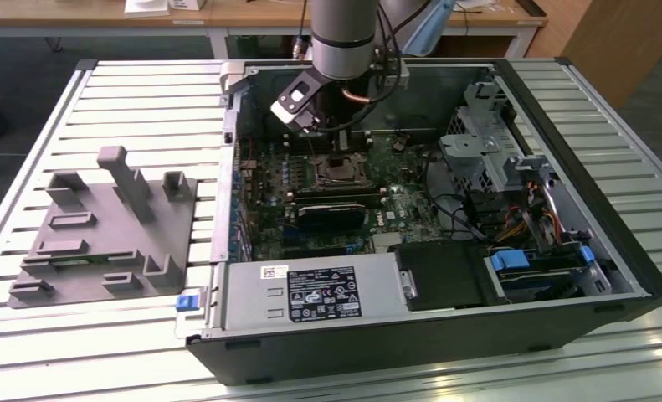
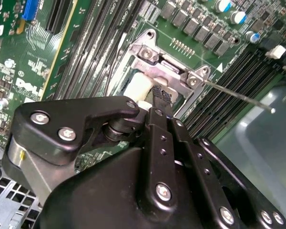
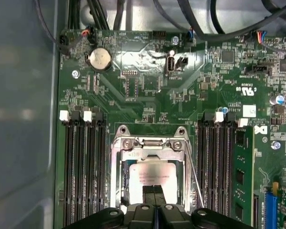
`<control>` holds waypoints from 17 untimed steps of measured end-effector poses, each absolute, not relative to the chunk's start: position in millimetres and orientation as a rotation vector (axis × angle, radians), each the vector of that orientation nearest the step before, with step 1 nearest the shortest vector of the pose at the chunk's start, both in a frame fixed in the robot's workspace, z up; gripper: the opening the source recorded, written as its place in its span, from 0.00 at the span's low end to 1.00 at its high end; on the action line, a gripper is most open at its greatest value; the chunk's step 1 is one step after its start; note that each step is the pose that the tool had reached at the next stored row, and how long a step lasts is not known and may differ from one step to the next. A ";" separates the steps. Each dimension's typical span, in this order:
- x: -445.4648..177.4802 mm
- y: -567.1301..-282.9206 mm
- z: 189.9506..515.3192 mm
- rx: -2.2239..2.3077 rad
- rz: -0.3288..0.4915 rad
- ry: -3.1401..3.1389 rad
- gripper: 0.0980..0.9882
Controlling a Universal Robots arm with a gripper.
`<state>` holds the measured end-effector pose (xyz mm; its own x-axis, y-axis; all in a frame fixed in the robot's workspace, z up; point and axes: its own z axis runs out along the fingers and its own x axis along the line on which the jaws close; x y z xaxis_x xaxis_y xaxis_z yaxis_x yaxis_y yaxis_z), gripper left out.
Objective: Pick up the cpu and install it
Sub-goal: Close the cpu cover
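Jaws of the gripper (image 3: 155,198) are shut empty over the cpu (image 3: 150,174) inside the socket (image 3: 152,148); tilt risks bent contacts.

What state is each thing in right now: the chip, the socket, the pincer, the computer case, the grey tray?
cpu: lying within the open socket frame, under the pincer tips.
socket: frame open, lever wire swung free.
pincer: down at the cpu; shut, holding nothing.
computer case: side open, board exposed.
grey tray: on the table, beside the case.
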<state>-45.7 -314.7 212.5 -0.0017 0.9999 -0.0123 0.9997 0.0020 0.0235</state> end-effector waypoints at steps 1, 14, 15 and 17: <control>-46.7 -314.7 212.0 2.202 0.012 2.205 0.01; -51.4 -314.7 203.6 2.202 0.012 2.206 0.01; -51.4 -314.7 203.1 2.202 0.012 2.206 0.01; -51.4 -314.7 202.2 2.202 0.012 2.206 0.01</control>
<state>-51.4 -314.7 202.2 -0.0017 0.9999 -0.0123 0.9997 0.0020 0.0234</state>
